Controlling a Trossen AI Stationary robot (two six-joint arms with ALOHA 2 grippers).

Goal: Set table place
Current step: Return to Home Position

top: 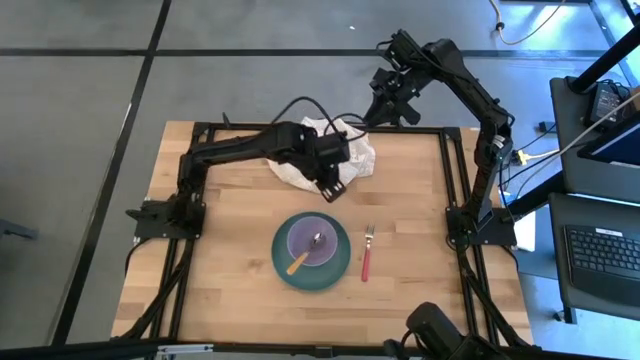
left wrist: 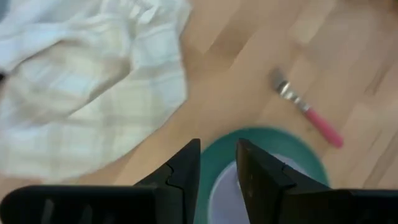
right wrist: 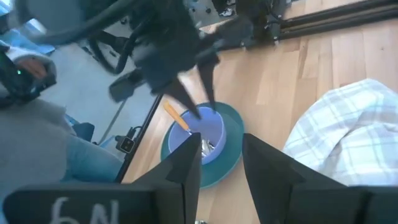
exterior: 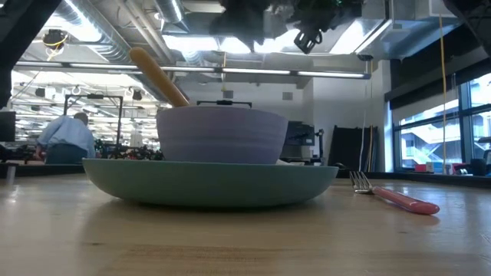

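- The left gripper hangs above the table, over the near edge of the white checked cloth. Its fingers stand a little apart with nothing between them.
- Just ahead of and below it lies the teal plate, with the lilac bowl seated on its middle.
- The yellow-orange-handled spoon rests in the bowl — metal end inside, handle leaning out over the rim.
- The red-handled fork lies flat on the wood just beside the plate, not touching it, tines toward the cloth's end of the table.
- The right gripper sits beyond the table's far edge, past the cloth and well apart from the plate — its fingers are parted and empty too.
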